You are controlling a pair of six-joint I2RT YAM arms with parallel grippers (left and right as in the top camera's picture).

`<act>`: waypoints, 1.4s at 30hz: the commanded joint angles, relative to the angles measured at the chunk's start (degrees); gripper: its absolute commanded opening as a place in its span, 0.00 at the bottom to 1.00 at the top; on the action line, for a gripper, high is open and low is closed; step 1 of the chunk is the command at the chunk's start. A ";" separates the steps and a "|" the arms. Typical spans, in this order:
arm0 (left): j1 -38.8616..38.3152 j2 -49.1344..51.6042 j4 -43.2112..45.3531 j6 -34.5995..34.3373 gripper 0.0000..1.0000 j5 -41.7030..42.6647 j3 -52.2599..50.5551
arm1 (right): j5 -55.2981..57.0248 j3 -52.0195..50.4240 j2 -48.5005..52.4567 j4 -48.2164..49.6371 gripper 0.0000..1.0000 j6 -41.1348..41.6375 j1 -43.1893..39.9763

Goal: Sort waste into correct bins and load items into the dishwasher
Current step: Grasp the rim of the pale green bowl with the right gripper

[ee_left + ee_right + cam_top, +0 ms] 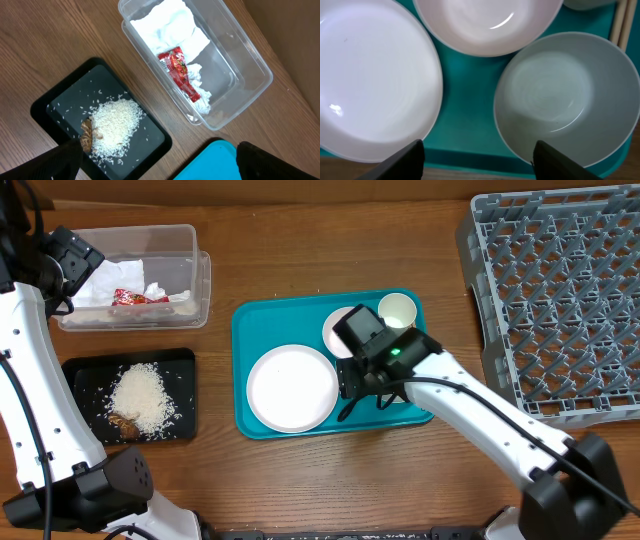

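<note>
White napkins (165,25) and a red wrapper (180,72) lie in the clear tub (250,65). Rice (117,122) and brown scraps (87,134) sit in the black tray (75,100). High above them, my left gripper (160,150) hangs open and empty. On the teal tray (250,320) are a white plate (292,388), a cup (397,310) and a partly hidden bowl (337,330). My right gripper (481,160) is low over the tray, open, between the plate (370,85) and a pale green bowl (565,95). A pinkish bowl (485,25) and chopsticks (620,25) lie beyond.
The grey dish rack (560,300) stands at the right, with nothing on its pegs. The clear tub (200,290) and black tray (185,395) sit left of the teal tray. The right arm (480,420) crosses the table's front right.
</note>
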 commanded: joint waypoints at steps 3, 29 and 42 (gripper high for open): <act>-0.02 0.50 0.20 1.07 1.00 -0.74 -0.04 | 2.08 -0.48 4.46 1.46 0.62 0.63 0.09; -0.02 0.50 0.22 1.07 1.00 -0.74 -0.04 | 4.50 -2.32 9.11 4.28 0.52 1.81 0.09; -0.02 0.50 0.22 1.07 1.00 -0.74 -0.04 | 4.87 -3.15 9.11 5.31 0.29 2.71 0.13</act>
